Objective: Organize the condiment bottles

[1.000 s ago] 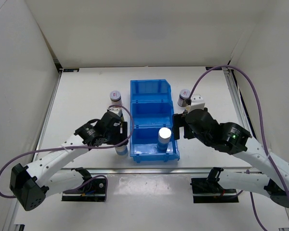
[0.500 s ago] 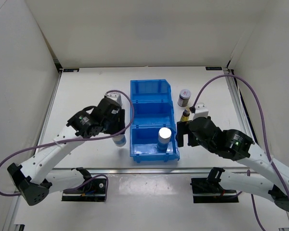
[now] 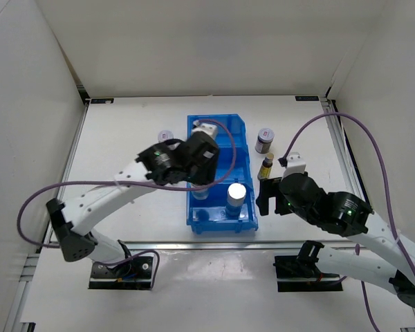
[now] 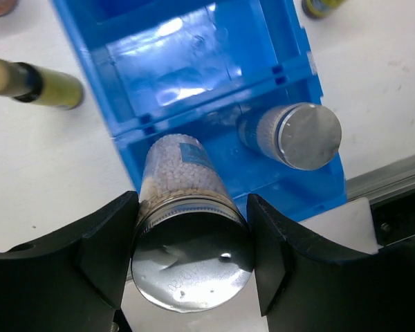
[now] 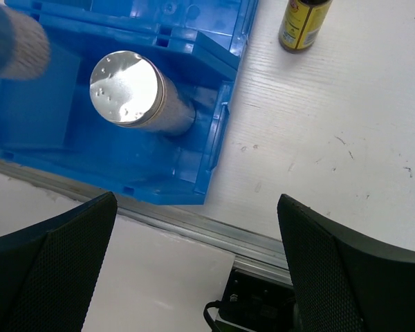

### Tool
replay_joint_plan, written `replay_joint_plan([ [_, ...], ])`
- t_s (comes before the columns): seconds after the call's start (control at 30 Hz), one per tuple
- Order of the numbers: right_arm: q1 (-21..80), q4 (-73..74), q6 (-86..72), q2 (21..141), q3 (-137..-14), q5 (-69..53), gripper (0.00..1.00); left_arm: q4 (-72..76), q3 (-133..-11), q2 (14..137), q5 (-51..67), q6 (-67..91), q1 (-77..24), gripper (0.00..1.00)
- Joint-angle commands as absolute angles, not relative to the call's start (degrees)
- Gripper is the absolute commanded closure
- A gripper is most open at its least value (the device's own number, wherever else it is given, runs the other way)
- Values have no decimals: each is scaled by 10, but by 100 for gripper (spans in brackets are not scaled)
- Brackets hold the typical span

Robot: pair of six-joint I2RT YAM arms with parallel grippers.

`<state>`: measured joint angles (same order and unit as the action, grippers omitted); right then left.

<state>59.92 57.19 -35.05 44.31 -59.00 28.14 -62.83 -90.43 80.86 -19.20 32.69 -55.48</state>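
Seen from above, the left pincer (image 4: 192, 202) is hidden under its own wrist, and so is most of the held cylinder (image 4: 187, 235). The left wrist view shows them clearly. Both fingers are clamped on this cylinder just under its silver top, and its lower end is in or above the near compartment of the bin (image 3: 218, 124). I cannot tell if it touches the floor.

The second cylinder (image 3: 236, 195) stands upright in the same compartment, just beside it. A yellow bottle (image 4: 34, 81) is on the counter (image 3: 124, 131) left of the bin, and in the top view the left arm (image 3: 104, 197) covers it. A jar (image 3: 166, 135) behind this arm shows only its lid.

The left arm reaches forward and inward across the bin. The right pincer (image 5: 195, 207) is spread apart and holds nothing, above the counter just right of the bin's near right corner. The other yellow bottle (image 3: 267, 166) and the other jar (image 3: 265, 140) stand right of the bin.
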Motion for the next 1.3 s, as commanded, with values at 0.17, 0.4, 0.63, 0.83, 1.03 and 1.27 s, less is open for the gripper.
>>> replay_joint_plan([
  [0.17, 602, 619, -360, 403, -592, 310, 0, -556, -897, 865, -258, 360, -634, 88],
  [0.4, 602, 631, -360, 392, -599, 310, 0, -487, -837, 889, -258, 373, -640, 88],
  [0.63, 602, 636, -366, 392, -604, 310, 0, -449, -777, 895, -270, 393, -640, 87],
  [0.83, 602, 642, -372, 392, -604, 310, 0, -427, -741, 895, -275, 410, -640, 69],
  [1.03, 602, 647, -372, 392, -609, 310, 0, -416, -735, 895, -275, 416, -640, 43],
  [1.27, 602, 652, -377, 392, -609, 310, 0, -416, -740, 870, -280, 410, -640, 8],
])
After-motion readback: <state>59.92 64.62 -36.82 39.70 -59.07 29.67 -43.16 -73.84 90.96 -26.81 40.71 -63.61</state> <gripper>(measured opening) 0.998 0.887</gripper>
